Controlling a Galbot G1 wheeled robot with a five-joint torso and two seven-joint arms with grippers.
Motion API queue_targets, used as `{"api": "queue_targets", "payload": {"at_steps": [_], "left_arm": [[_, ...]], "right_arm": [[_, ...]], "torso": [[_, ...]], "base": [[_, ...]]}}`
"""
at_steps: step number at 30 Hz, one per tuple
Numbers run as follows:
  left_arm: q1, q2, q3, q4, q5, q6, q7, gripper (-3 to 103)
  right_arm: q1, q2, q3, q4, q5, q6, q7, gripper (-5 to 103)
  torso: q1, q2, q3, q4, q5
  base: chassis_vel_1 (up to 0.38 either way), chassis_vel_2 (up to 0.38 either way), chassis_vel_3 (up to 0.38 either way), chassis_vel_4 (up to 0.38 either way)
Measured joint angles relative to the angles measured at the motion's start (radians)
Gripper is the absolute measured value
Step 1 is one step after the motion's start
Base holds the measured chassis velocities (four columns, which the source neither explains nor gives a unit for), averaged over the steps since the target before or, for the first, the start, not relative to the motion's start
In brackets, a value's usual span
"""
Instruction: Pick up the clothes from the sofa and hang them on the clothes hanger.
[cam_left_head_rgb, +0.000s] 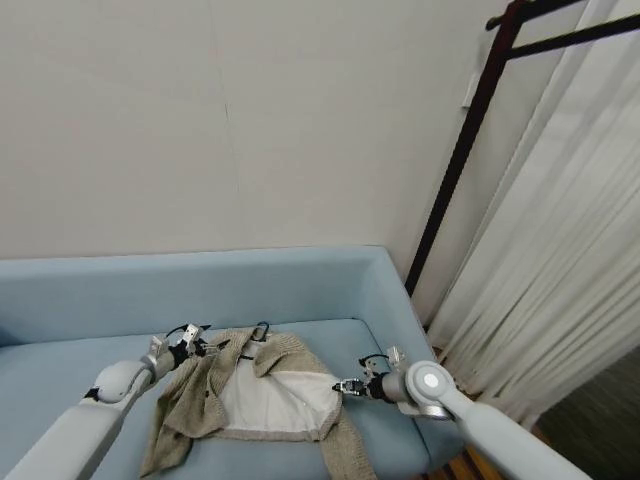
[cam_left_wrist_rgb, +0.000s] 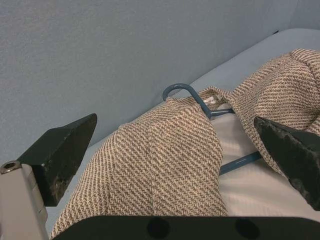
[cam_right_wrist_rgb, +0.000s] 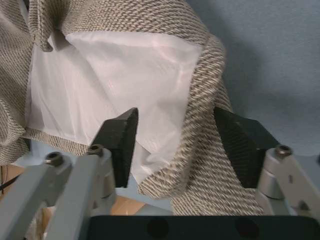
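Lying on the blue sofa (cam_left_head_rgb: 60, 370) in the head view, the tweed jacket (cam_left_head_rgb: 255, 395) has the left gripper (cam_left_head_rgb: 195, 345) at its far-left shoulder and the right gripper (cam_left_head_rgb: 345, 386) at its right edge. Left wrist view: jaws released above the shoulder, beside a blue hanger (cam_left_wrist_rgb: 201, 104). Right wrist view: jaws released, straddling the hem and white lining (cam_right_wrist_rgb: 120, 85).

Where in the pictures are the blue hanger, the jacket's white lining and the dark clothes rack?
blue hanger (cam_left_wrist_rgb: 178, 85): left wrist view, on its curved hook.
white lining (cam_right_wrist_rgb: 110, 85): right wrist view, on the middle of the lining.
clothes rack (cam_left_head_rgb: 456, 165): head view, on the dark upright pole.
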Motion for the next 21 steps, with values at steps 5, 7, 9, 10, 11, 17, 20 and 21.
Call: {"api": "queue_targets", "payload": {"at_steps": [5,7,9,10,11,17,20,21], "left_arm": [[0.012,0.002,-0.002,-0.009,0.001,0.0,0.0,100],[0.014,0.002,-0.004,-0.011,0.001,0.0,0.0,100],[0.021,0.004,-0.007,-0.014,0.001,0.0,0.0,100],[0.027,0.004,-0.01,-0.016,0.001,0.0,0.0,100],[0.027,0.004,-0.01,-0.016,0.001,0.0,0.0,100],[0.047,0.007,-0.023,-0.022,0.001,-0.005,0.001,100],[0.052,0.009,-0.026,-0.026,0.001,-0.007,0.005,100],[0.053,0.009,-0.026,-0.026,0.001,-0.007,0.006,100]], "right_arm": [[0.045,0.052,-0.016,-0.024,-0.028,0.0,-0.008,40],[0.054,0.059,-0.022,-0.025,-0.031,0.0,-0.009,29],[0.063,0.067,-0.035,-0.024,-0.042,0.0,-0.012,18],[0.064,0.072,-0.044,-0.018,-0.055,0.001,-0.017,18],[0.064,0.072,-0.044,-0.018,-0.055,0.001,-0.017,18],[0.045,0.067,-0.059,0.047,-0.107,0.001,-0.04,1],[0.028,0.059,-0.071,0.095,-0.139,0.001,-0.052,0],[0.021,0.058,-0.082,0.112,-0.166,0.001,-0.064,0]], "torso": [[0.0,0.0,0.0,0.0003,0.0],[0.0,0.0,0.0,0.0003,-0.0001],[0.0,0.0,0.0,0.0001,0.0],[0.0,0.0,0.0,0.0001,0.0],[0.0,0.0,0.0,0.0001,0.0],[0.0,0.0,0.0,0.0,-0.0001],[0.0,0.0,0.0,-0.0001,-0.0001],[0.0,0.0,0.0,0.0,-0.0001]], "base": [[0.0,0.0,0.0,0.0],[0.0,0.0,0.0,0.0],[0.0,0.0,0.0,0.0],[0.0,0.0,0.0,0.0],[0.0,0.0,0.0,0.0],[0.0,0.0,0.0,0.0],[0.0,0.0,0.0,0.0],[0.0,0.0,0.0,0.0]]}}
